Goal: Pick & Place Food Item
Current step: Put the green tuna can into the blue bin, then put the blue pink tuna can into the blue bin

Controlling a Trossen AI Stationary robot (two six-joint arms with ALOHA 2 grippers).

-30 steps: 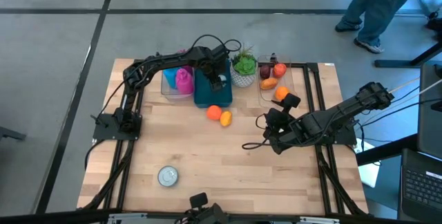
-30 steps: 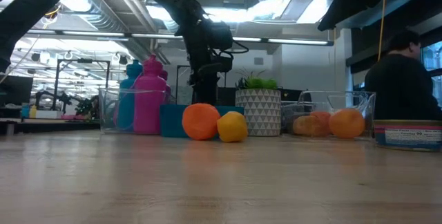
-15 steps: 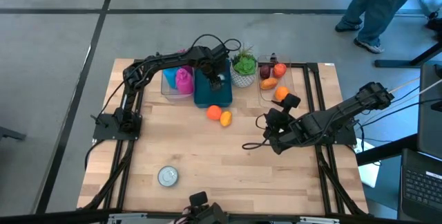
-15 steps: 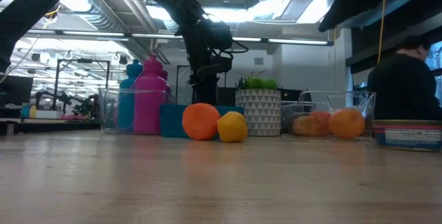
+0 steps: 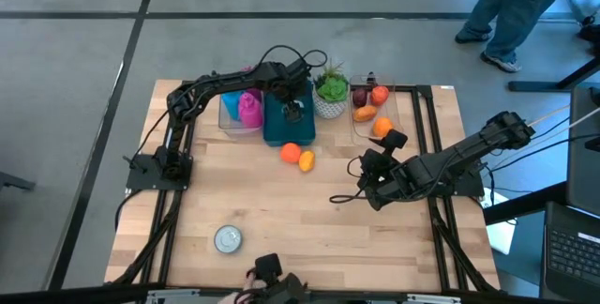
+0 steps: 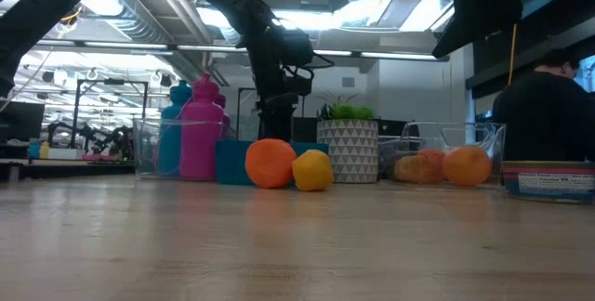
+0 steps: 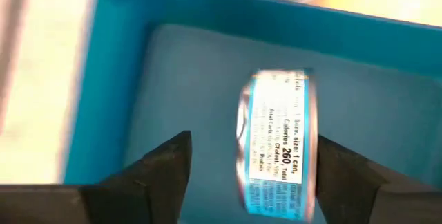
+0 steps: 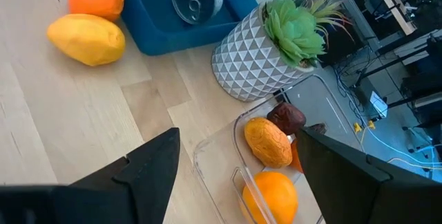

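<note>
The left end effector (image 5: 294, 109) is hovering directly over the blue bin (image 5: 277, 131), its fingers (image 7: 166, 165) spread wide, and a labelled food can (image 7: 277, 144) is on edge between their tips, just being let go above the bin's floor. To my eye the placing step is at its end: the can is going into the bin, so doing this well now means lifting straight up with the fingers kept apart, so neither one clips the can or the bin's wall on the way out. The left arm is reaching from its mount on the bin's far left, stretched along the back of the bench (image 5: 281, 210) past the clear tub holding the pink bottle (image 5: 248, 109), with its wrist bent down into the bin. Just in front of the bin an orange (image 5: 290, 152) and a yellow mango (image 5: 306, 160) are sitting side by side on the wood, touching or nearly so, and they look like candidates for the next pick. A potted succulent (image 5: 330, 93) is standing just to the right of the bin, with a clear tray of fruit (image 5: 373, 116) beyond it. The right end effector (image 5: 361, 184) is waiting well to the right of the bin, raised well above the wood, fingers spread and holding nothing.
</note>
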